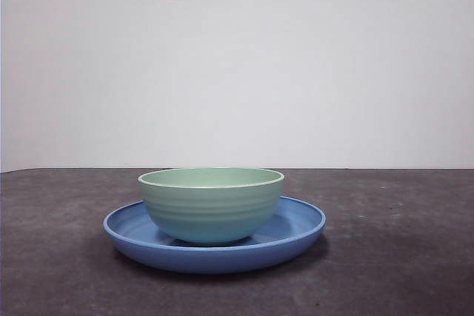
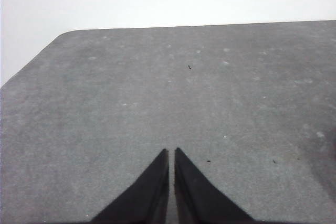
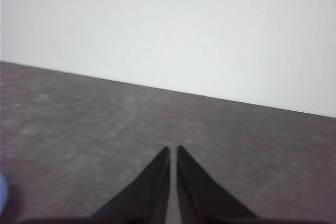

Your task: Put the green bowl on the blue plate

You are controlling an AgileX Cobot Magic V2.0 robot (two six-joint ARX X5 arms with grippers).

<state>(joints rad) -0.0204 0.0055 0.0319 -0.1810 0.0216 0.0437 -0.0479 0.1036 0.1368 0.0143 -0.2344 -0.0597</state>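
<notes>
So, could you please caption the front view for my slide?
Green bowl resting upright inside the blue plate on the grey table.

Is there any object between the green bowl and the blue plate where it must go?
No. The green bowl already sits upright inside the blue plate, with nothing visible between them. Neither gripper is near it.

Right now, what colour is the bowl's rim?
The green bowl has a lighter, pale cream-mint rim; the front view shows it best.
</notes>
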